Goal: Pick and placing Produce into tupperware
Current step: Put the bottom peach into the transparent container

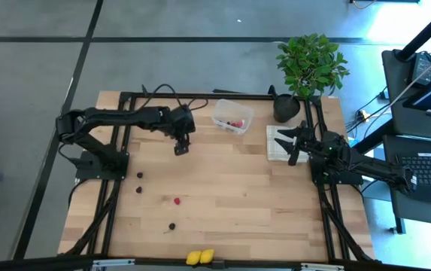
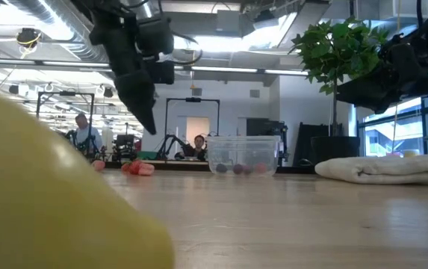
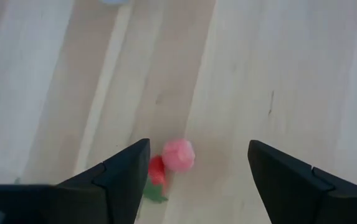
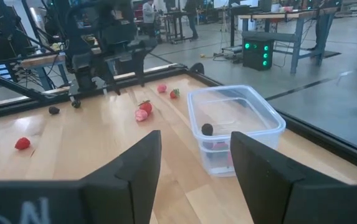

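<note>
Yellow lemons lay nearest, unpicked; the clear tupperware held few berries. Left hand, open and empty, hovered over a pink berry. Right hand waited open.

Table: pale wood in lengthwise planks, edged by a black frame. Tupperware, upper centre of the high view: clear and colourless, with red and dark pieces showing through its wall. Loose produce on the planks: a red berry at centre; dark brown-black round pieces to its left and below; two yellow lemon-like pieces at the bottom edge. Left wrist view: a pink berry beside a red one with a green leaf, between black fingers. Both arms and each claw: black. Cloth, right of centre: beige, faintly checked. Plant, upper right: green leaves, black pot.
</note>
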